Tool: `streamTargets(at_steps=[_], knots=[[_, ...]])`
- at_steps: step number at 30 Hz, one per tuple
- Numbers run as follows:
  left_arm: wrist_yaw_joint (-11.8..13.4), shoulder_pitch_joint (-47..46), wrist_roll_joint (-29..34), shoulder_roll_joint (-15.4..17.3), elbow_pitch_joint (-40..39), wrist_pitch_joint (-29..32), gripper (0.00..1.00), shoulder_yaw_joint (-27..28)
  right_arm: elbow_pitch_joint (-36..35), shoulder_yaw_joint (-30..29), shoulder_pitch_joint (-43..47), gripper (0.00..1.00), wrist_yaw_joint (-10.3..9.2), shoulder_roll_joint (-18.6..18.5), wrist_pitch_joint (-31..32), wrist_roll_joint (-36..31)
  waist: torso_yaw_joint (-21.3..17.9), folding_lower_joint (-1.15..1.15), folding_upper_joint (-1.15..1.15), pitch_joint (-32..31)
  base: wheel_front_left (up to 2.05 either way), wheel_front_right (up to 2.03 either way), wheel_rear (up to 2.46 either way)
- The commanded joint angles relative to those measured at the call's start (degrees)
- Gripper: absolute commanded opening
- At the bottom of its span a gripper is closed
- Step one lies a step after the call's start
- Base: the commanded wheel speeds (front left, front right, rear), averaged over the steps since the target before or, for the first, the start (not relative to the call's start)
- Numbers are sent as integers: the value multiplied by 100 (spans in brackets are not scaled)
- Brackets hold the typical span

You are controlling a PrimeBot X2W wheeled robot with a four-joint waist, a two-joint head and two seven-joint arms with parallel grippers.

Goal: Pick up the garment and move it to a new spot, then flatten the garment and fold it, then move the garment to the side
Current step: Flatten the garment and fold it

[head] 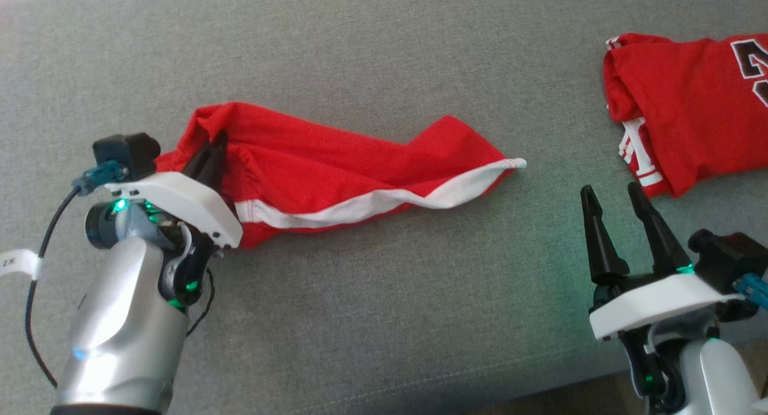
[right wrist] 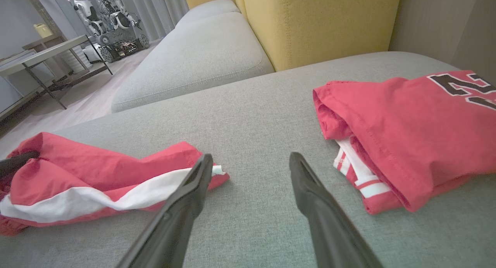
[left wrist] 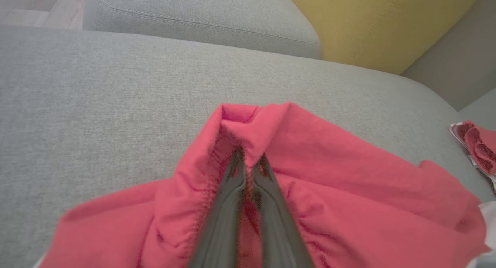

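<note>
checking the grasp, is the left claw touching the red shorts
Touching. The left wrist view shows the left claw shut on a fold of the red shorts.

Reads as a living-room setting inside a robotics lab. Suggests home: wide grey fabric sofa seat [right wrist: 248,113], a 2nd grey cushion [right wrist: 201,55] beyond, yellow backrest [right wrist: 321,24], wood-plank floor [right wrist: 89,101], pale curtains [right wrist: 166,2]. Suggests lab: white robot [right wrist: 108,20] on a wheeled base, parked by the curtains beside a metal-framed table [right wrist: 46,51].
</note>
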Motion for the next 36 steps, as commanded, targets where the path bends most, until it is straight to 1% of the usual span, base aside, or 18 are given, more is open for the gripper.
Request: streamTargets(at_steps=[1, 4, 5, 6, 7, 8, 11, 13, 17, 18, 19, 22, 26, 29, 31, 36], knots=[[-13, -264, 37, 114, -45, -109, 0, 236, -177, 148, -184, 100, -5, -29, -79, 35, 0, 0, 0, 5, 0, 0, 0], [-32, -406, 86, 78, 323, -409, 0, 231, -145, 141, -206, 100, -5, -29, -95, 35, 30, 0, 0, -27, 0, 0, 0], [-49, -430, 86, 52, 438, -529, 15, 232, -135, 137, -204, 100, -5, -29, -98, 31, 53, 0, 0, -52, 0, 0, 0], [-66, -440, 69, 15, 551, -654, 35, 244, -128, 133, -200, 100, -5, -29, -102, 28, 79, 0, 0, -81, 0, 0, 0], [-82, -436, 60, -22, 660, -782, 71, 246, -121, 133, -194, 100, -5, -29, -104, 24, 102, 0, 0, -119, 0, 0, 0], [-102, -419, 65, -54, 760, -908, 100, 234, -114, 139, -188, 100, -5, -29, -102, 17, 122, 0, 0, -158, 0, 0, 0], [-156, -293, 65, -157, 1000, -1210, 100, 192, -90, 150, -164, 100, -5, -29, -94, -12, 191, 0, 0, -296, 0, 0, 0], [-147, -175, 100, -206, 1034, -1376, 100, 186, -95, 159, -142, 100, -5, -29, -93, -25, 241, 0, 0, -386, 0, 0, 0], [43, 178, 310, -248, 714, -1558, 100, 249, -129, 168, -70, 100, -5, -29, -66, -118, 351, 0, 0, -578, 0, 0, 0], [43, 178, 310, -248, 714, -1558, 100, 249, -129, 168, -70, 100, -5, -29, -66, -118, 351, 0, 0, -578, 0, 0, 0], [118, 292, 381, -258, 513, -1570, 100, 307, -143, 162, -47, 100, -5, -29, -58, -141, 384, 0, 0, -624, 0, 0, 0], [375, 747, 737, -278, -461, -1577, 100, 609, -204, 143, 3, 100, -5, -29, -34, -218, 485, 0, 0, -748, 0, 0, 0], [592, 1446, 1225, -316, -1574, -1579, 100, 903, -281, 129, 69, 100, -5, -29, 18, -330, 606, 0, 0, -899, 0, 0, 0], [676, 1901, 1527, -335, -2212, -1579, 100, 1009, -308, 125, 118, 100, -5, -33, 48, -402, 678, 0, 0, -1009, 0, 0, 0], [678, 2184, 1634, -348, -2494, -1579, 100, 1038, -312, 118, 168, 100, -5, -32, 62, -432, 727, 0, 0, -1087, 0, 0, 0], [696, 2836, 1787, -331, -2766, -1561, 100, 921, -342, 141, 304, 100, -5, -33, 86, -503, 792, 0, 0, -1263, 0, 0, 0]])
